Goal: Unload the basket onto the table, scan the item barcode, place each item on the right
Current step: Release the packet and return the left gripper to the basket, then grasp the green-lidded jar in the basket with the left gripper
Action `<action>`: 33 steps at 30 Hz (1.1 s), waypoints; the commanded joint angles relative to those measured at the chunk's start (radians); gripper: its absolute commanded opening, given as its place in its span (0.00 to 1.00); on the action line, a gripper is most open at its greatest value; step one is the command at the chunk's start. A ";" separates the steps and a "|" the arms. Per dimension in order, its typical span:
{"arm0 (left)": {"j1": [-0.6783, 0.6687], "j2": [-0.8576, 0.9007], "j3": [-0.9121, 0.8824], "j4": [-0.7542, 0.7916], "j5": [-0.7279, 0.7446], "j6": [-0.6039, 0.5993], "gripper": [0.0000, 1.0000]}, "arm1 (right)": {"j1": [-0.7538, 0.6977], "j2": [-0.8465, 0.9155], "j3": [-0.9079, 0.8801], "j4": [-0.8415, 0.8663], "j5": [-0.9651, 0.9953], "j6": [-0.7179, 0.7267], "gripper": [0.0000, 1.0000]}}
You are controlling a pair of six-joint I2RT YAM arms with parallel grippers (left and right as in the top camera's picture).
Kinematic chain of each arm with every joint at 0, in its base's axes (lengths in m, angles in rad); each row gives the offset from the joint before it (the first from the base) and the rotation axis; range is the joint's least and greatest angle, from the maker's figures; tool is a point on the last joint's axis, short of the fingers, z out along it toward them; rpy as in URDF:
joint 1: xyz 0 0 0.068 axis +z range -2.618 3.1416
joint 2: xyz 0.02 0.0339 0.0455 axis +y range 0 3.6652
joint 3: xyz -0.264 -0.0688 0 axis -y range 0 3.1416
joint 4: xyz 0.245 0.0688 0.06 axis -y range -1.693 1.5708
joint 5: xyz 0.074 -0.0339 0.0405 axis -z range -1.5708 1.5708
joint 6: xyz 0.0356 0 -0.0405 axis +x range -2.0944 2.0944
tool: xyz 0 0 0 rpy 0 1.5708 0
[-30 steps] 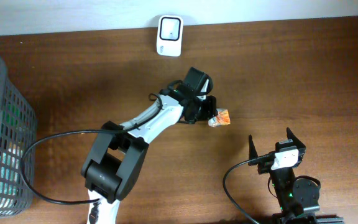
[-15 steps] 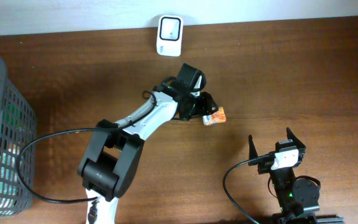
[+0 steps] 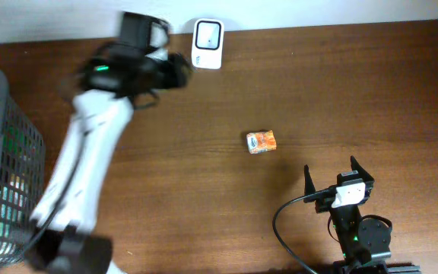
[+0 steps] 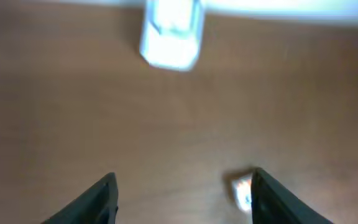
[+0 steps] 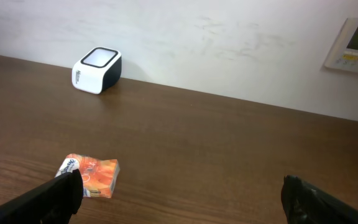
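Orange-and-white packet lies flat on the brown tabletop in the overhead view, alone, well apart from the white scanner at the far edge; left tool is blurred, just beside the scanner and carrying nothing; right tool sits near the packet on its near side, spread wide and empty; wire basket at the left edge. Left wrist view, blurred: fingers apart with nothing between them, scanner ahead, packet a small smear by the right finger. Right wrist view: packet low on the left, scanner beyond it, fingers wide. Judgement: small film-wrapped piece, probably light, soft and a little slippery, crushable under a hard squeeze; take it across the short sides at mid-length, gently, keeping the printed faces uncovered; barcode position cannot be made out
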 commanded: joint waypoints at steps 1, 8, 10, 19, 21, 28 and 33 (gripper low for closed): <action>0.192 -0.146 0.025 -0.022 -0.133 0.080 0.60 | -0.005 -0.008 -0.006 -0.001 -0.013 0.007 0.98; 0.638 -0.190 0.024 -0.040 -0.138 0.079 0.62 | -0.005 -0.008 -0.006 -0.001 -0.013 0.007 0.98; 0.730 -0.184 0.024 -0.048 -0.129 0.035 0.59 | -0.005 -0.008 -0.006 -0.001 -0.013 0.007 0.98; 0.940 -0.102 -0.032 -0.052 -0.129 0.016 0.65 | -0.005 -0.008 -0.006 -0.001 -0.013 0.007 0.98; 0.945 -0.061 -0.058 -0.055 -0.122 0.016 0.66 | -0.005 -0.008 -0.006 -0.001 -0.014 0.007 0.98; 0.945 0.125 -0.101 -0.049 -0.122 0.035 0.82 | -0.005 -0.008 -0.006 -0.001 -0.014 0.007 0.98; 0.941 0.211 -0.101 -0.004 -0.080 0.140 0.82 | -0.005 -0.008 -0.006 -0.001 -0.013 0.007 0.99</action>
